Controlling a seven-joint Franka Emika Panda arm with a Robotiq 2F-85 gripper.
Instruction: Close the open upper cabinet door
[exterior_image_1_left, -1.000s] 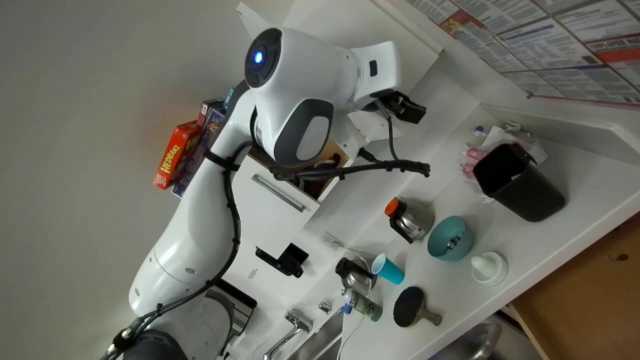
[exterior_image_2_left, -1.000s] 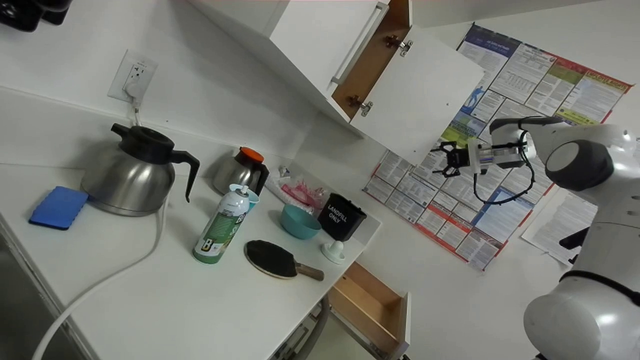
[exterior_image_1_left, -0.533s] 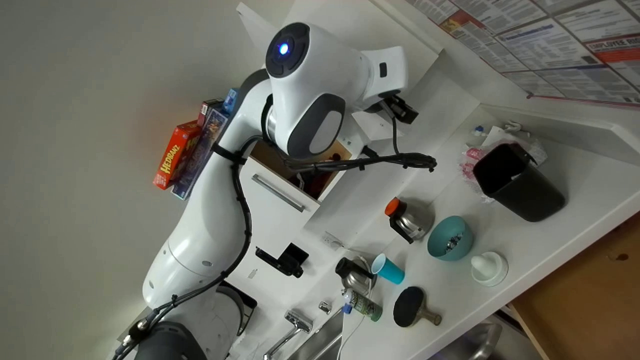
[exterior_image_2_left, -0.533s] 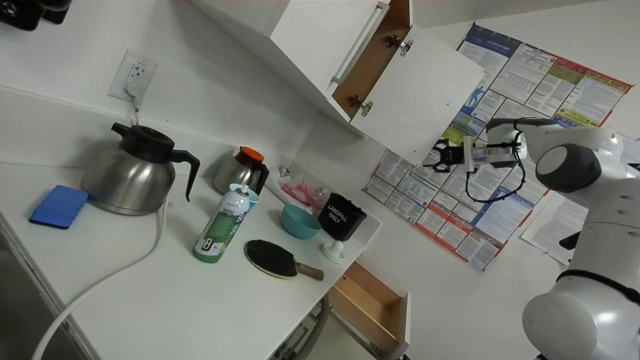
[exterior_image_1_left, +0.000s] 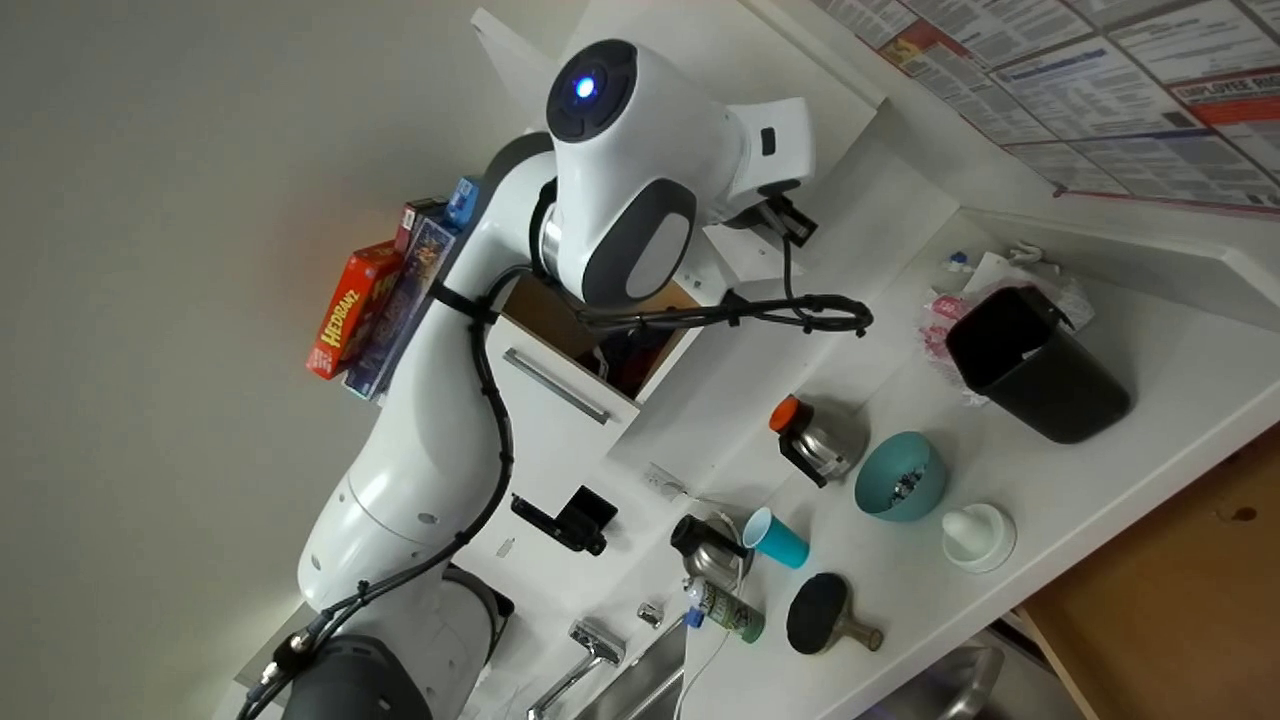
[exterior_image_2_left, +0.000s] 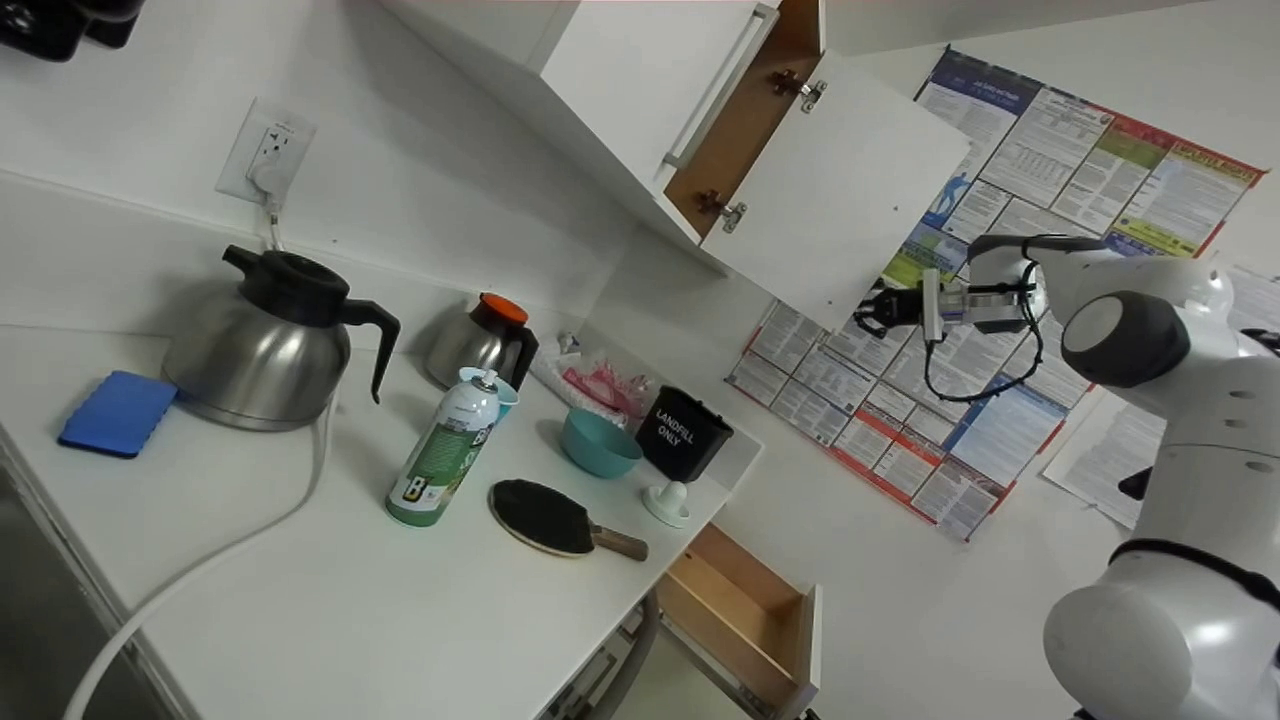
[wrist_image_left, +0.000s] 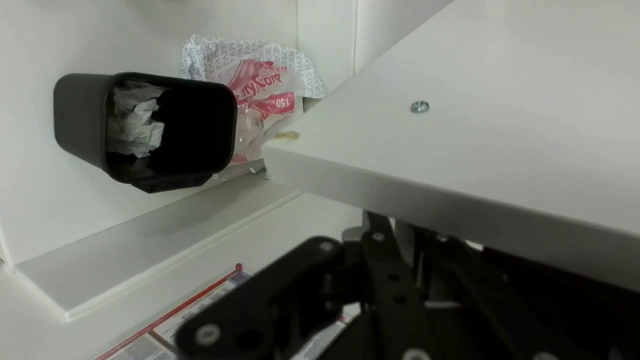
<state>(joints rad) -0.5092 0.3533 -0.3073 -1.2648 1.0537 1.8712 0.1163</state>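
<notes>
Though in view, end effector (exterior_image_2_left: 868, 306) partly behind cabinet door (exterior_image_2_left: 845, 195).

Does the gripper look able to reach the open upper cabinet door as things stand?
Probably yes: the gripper is close to the free edge of the upper cabinet door, with no obstacle seen between them.
</notes>
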